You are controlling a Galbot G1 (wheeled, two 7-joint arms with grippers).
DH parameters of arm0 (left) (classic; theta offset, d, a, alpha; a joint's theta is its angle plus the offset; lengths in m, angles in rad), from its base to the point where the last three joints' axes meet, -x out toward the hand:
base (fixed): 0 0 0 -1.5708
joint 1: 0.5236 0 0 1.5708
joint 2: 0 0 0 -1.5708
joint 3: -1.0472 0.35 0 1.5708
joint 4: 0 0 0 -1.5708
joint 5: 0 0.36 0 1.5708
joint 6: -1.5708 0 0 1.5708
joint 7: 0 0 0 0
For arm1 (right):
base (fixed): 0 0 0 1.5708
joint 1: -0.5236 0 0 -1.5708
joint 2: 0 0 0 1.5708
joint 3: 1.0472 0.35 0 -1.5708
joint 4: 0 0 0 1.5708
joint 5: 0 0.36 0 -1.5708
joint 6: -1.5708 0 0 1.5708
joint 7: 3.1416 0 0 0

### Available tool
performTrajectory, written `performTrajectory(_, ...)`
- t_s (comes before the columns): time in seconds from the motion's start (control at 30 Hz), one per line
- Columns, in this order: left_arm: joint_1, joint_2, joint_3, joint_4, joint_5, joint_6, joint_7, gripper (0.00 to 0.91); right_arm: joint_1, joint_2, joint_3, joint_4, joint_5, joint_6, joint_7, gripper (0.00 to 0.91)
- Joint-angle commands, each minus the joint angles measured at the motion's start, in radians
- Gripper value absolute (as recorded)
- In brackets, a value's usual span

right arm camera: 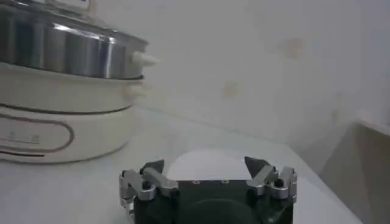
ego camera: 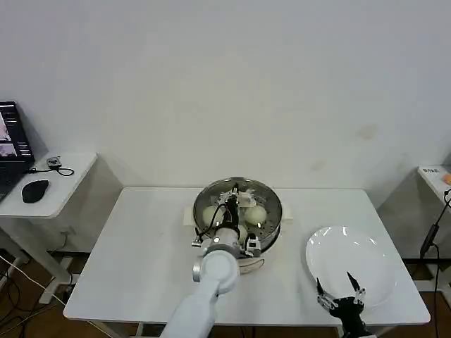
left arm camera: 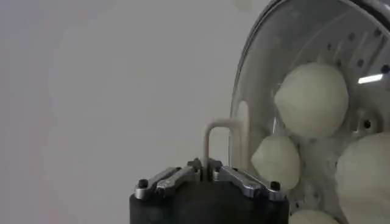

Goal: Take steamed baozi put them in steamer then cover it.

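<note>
L pincer (left arm camera: 208,173) clamped on cover (left arm camera: 256,85) handle, over steamer (ego camera: 271,232) | R pincer (right arm camera: 207,176) apart, idle

Left hand (ego camera: 238,204) and cover (ego camera: 239,197) block the steamer (ego camera: 271,229); the table (ego camera: 141,260) lies open.

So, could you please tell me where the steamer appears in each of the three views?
Head view: the steamer sits centre-table, holding baozi, under the left tool.
Left wrist view: its perforated floor lies beyond the cover's handle.
Right wrist view: its steel wall stands on the white base.
Shared landmark: the steamer's steel basket.
</note>
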Motion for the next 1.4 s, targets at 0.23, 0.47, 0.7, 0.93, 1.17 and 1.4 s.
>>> performTrajectory(0.23,0.079,0.08,0.016,-0.19,-0.074,-0.005,0.001,0.907,0.001,-0.001,-0.003,0.0,-0.001,-0.001,0.001,0.907)
performTrajectory(0.47,0.193,0.134,0.025,-0.334,-0.113,-0.032,-0.001,0.907,-0.005,0.0,-0.005,0.001,-0.005,0.002,0.001,0.907)
performTrajectory(0.7,0.272,0.183,0.006,-0.467,-0.174,-0.07,-0.028,0.907,-0.008,0.002,-0.008,0.001,-0.007,0.005,0.003,0.907)
performTrajectory(0.93,0.425,0.29,-0.177,-0.508,-0.904,-0.219,-0.387,0.907,-0.008,-0.007,-0.019,0.0,0.021,-0.001,0.029,0.907)
performTrajectory(1.17,0.582,0.351,-0.508,-0.367,-1.791,-0.387,-0.55,0.907,-0.045,-0.041,-0.056,0.058,0.089,0.014,0.033,0.907)
performTrajectory(1.4,0.733,0.352,-0.571,-0.32,-1.866,-0.516,-0.584,0.907,-0.139,-0.16,-0.096,0.162,0.204,-0.017,0.04,0.907)
